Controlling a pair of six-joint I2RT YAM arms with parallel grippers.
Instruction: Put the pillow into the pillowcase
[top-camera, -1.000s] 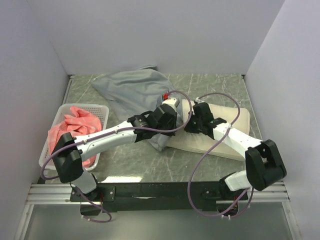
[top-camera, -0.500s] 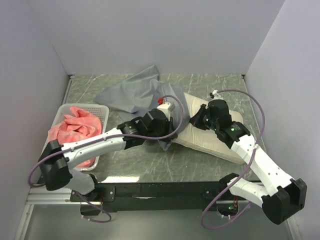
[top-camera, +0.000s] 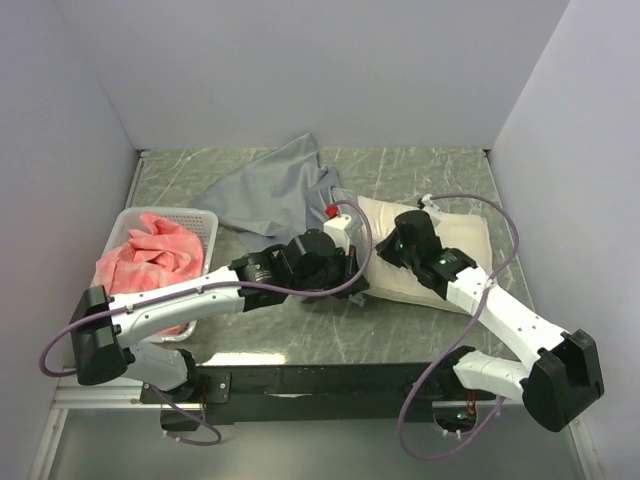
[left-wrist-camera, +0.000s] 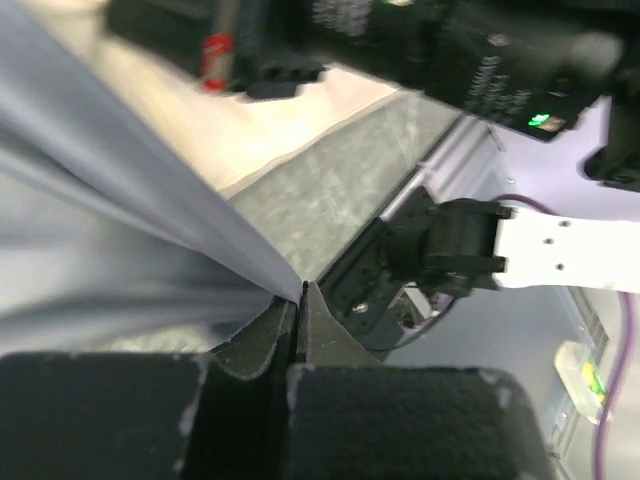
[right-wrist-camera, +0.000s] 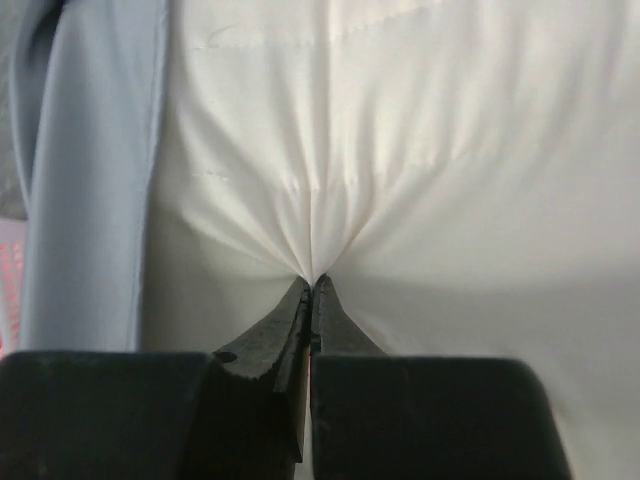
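Pillow (top-camera: 455, 240) meets pillowcase (top-camera: 275, 190) at mid-table — the cream cushion is seen lying flat on the right half of the marbled table (top-camera: 430, 170), its left end just inside the grey sack's drawn-out edge. A fold of the pillow's cover is pinched between the pressed-together fingers of the right gripper (right-wrist-camera: 312, 285), and the fabric is gathered into radiating creases at the tips. The hold appears meant to let the cushion be dragged or fed leftward. An edge of the pillowcase is clamped in the left gripper (left-wrist-camera: 300, 298), its jaws closed on the thin cloth, which is stretched taut toward the near side — judged to be an effort to hold the mouth where the pillow can be pushed in. The left end of the cushion is already inside the sack's mouth. The pillow is shown pale, soft and faintly stitched. The case is smooth, slightly shiny and rumpled toward the back. At far left, a pink cloth (top-camera: 150, 255) is heaped in a white lattice basket (top-camera: 128, 222).
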